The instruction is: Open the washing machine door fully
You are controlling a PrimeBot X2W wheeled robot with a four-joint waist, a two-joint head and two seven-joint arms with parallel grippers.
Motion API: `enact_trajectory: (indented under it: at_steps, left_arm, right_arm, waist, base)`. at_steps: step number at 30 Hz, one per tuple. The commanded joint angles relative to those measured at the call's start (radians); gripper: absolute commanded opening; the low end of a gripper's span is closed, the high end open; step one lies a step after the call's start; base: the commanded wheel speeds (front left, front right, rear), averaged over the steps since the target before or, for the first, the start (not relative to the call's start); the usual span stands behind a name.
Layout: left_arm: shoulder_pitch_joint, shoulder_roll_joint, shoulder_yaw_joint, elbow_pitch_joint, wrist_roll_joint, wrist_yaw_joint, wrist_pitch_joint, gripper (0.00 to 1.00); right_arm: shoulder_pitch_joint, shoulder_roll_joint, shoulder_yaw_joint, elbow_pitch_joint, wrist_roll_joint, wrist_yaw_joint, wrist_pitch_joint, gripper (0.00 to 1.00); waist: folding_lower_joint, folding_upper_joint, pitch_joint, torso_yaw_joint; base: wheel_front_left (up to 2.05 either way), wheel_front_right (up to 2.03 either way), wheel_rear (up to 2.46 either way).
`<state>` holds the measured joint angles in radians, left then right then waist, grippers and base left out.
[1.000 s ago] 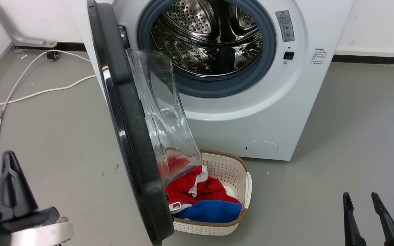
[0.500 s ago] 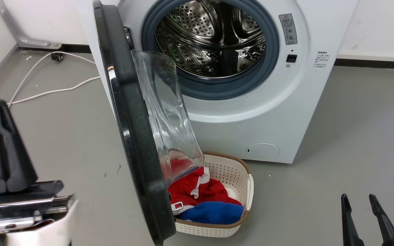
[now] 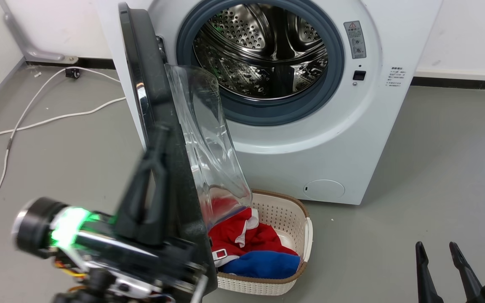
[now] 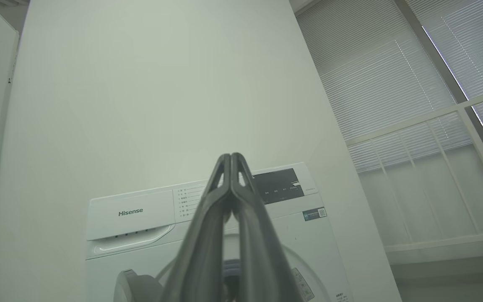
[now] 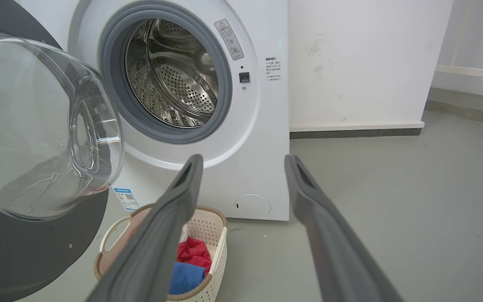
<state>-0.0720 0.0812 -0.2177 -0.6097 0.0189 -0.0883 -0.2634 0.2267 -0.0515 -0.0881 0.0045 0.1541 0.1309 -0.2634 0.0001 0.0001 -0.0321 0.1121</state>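
Two claws are seen from the head. The left claw [image 3: 158,143], a blurred dark wedge, rises in front of the large round glossy black door with its bulging clear glass bowl [image 3: 196,126]. That door stands out from the front of the white boxy front-loading washing machine [image 3: 343,139], edge-on to the camera and hinged on the machine's left side. The blur hides whether the claw touches the door; it is perhaps just short of it. The right claw [image 3: 436,248] sits low and well off the machine's right corner, fingers spread and holding nothing. A white perforated plastic basket [image 3: 267,286] of red and blue clothes lies on the floor just before the machine.

From the left wrist, the left claw [image 4: 231,157] is pinched closed on nothing, its tips meeting in front of the machine's control panel [image 4: 141,209].

From the right wrist, the right claw [image 5: 243,159] gapes open, pointing towards the machine [image 5: 266,126]. The door [image 5: 36,126] hangs about half swung, with the basket [image 5: 214,251] below.

Judging from this, the step in hand is setting the closed left claw against the door. Next, it should sweep the door away from the drum mouth and back towards the machine's hinge side.
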Motion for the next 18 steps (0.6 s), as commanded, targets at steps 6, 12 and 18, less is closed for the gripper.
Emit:
enact_trajectory:
  at_steps: [6,12,18]
  left_arm:
    - [-0.011,-0.012,-0.128,0.059,-0.023,-0.015,-0.002,0.0]
    - [-0.006,-0.017,-0.222,0.136,-0.041,-0.022,-0.002,0.0]
    - [0.006,-0.018,-0.318,0.206,-0.058,-0.029,-0.002,0.0]
  right_arm:
    - [0.006,0.002,0.004,0.009,0.013,0.0,-0.002,1.0]
    - [-0.003,0.002,0.007,0.013,0.015,0.0,-0.002,1.0]
    - [-0.007,0.002,0.007,0.016,0.017,0.0,-0.002,1.0]
  waist:
    - [-0.0001,-0.0001,-0.001,-0.006]
    - [-0.0001,-0.0001,0.004,-0.011]
    - [-0.0001,-0.0001,0.011,-0.011]
  base:
    - [0.0,0.0,0.0]
    - [0.0,0.0,0.0]
    - [0.0,0.0,0.0]
